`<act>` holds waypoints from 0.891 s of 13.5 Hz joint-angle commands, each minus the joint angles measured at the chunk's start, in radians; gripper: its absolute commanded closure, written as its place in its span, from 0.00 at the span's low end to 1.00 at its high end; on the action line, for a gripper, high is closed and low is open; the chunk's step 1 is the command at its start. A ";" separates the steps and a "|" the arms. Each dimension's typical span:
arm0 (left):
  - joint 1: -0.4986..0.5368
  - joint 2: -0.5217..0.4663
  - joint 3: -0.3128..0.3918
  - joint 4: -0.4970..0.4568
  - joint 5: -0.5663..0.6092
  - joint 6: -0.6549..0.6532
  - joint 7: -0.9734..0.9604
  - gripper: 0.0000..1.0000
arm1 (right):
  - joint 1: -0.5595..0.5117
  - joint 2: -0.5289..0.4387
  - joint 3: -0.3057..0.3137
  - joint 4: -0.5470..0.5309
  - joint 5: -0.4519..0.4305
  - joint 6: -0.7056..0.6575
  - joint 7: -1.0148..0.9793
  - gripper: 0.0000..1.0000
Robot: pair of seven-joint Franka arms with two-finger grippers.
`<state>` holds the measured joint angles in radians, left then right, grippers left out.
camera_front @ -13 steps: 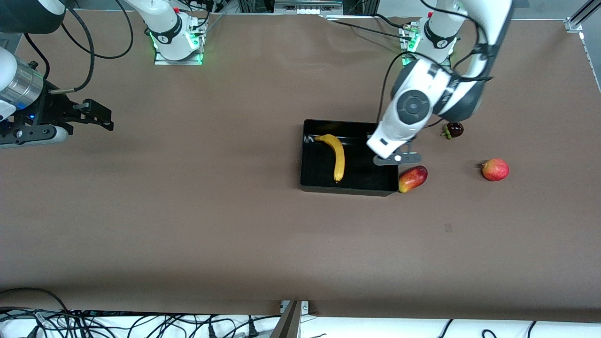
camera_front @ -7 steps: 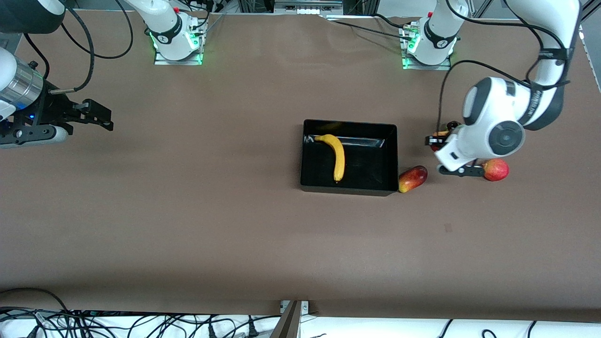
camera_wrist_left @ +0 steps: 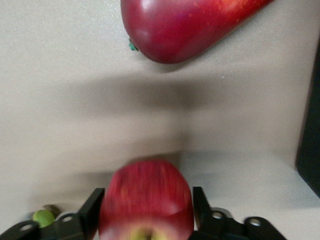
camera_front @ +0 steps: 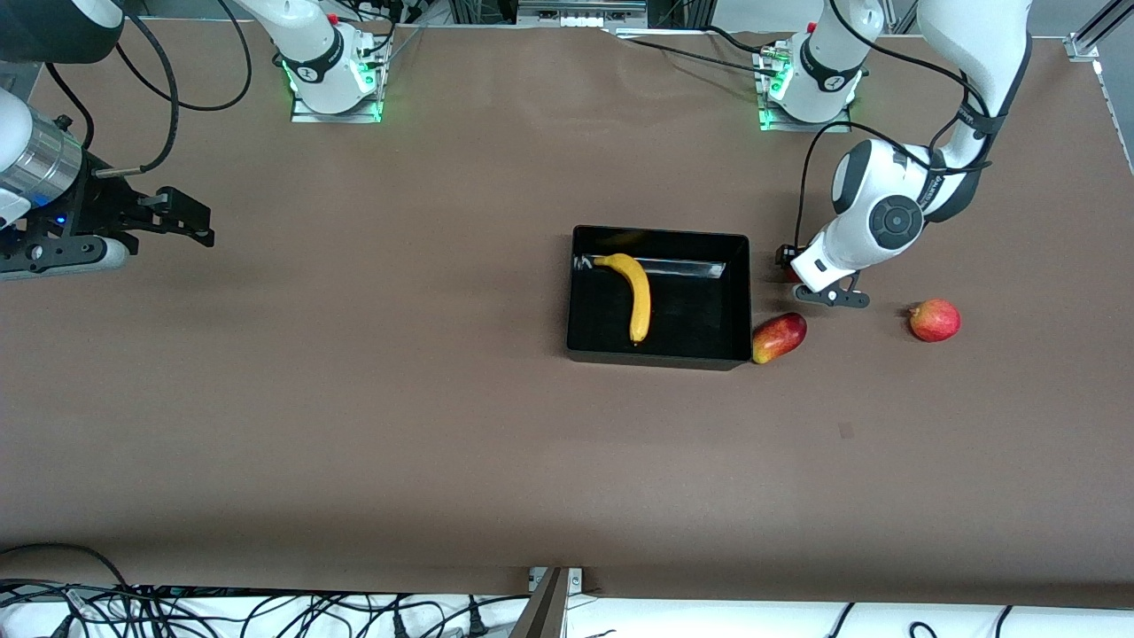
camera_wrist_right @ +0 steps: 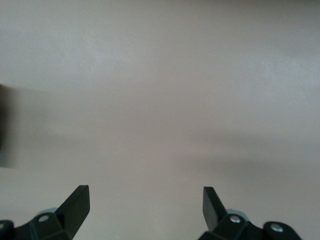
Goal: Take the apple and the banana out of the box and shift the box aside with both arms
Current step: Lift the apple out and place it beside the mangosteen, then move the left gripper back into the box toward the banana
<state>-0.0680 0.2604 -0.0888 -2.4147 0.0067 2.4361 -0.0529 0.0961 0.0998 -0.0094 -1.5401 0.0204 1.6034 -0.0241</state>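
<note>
The black box sits mid-table with the yellow banana lying in it. My left gripper is opening around a small round red apple with a yellowish patch. It is low over the table just off the box's end wall toward the left arm's end; only a red sliver of the apple shows in the front view. The left wrist view shows the fingers on both sides of the apple. My right gripper waits open and empty over bare table at the right arm's end, fingers wide apart.
A red-yellow mango lies against the box's corner, nearer the front camera than my left gripper, and shows in the left wrist view. Another red apple lies on the table toward the left arm's end.
The left arm swung from over the box out toward its own end, then back toward the box and lower. The dark fruit seen earlier is now hidden by the arm. The right arm has not moved.
</note>
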 commanded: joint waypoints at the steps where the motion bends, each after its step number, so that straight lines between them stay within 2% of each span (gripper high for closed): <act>1: -0.001 -0.047 0.001 -0.001 0.013 -0.002 0.004 0.00 | 0.001 0.000 0.003 0.008 -0.008 0.000 0.004 0.00; 3: -0.001 -0.105 -0.031 0.032 0.012 -0.064 -0.015 0.00 | 0.001 0.000 0.003 0.008 -0.008 0.000 0.004 0.00; 4: -0.001 -0.127 -0.038 0.090 0.012 -0.133 -0.025 0.00 | 0.001 0.000 0.003 0.008 -0.008 0.000 0.004 0.00; 6: -0.007 -0.113 -0.057 0.288 0.001 -0.359 -0.057 0.00 | 0.001 0.000 0.003 0.008 -0.008 0.000 0.004 0.00; 8: -0.016 -0.031 -0.115 0.489 -0.007 -0.529 -0.137 0.00 | 0.001 0.000 0.003 0.008 -0.008 0.000 0.004 0.00; 10: -0.042 0.060 -0.207 0.581 -0.008 -0.543 -0.285 0.00 | 0.001 0.000 0.003 0.008 -0.008 0.000 0.004 0.00; 12: -0.111 0.167 -0.256 0.644 -0.011 -0.441 -0.425 0.00 | 0.001 0.000 0.003 0.008 -0.008 0.000 0.004 0.00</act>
<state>-0.1187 0.2685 -0.3124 -1.8787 -0.0010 1.9411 -0.3580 0.0964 0.0998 -0.0090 -1.5400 0.0204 1.6035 -0.0241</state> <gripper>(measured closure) 0.000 0.000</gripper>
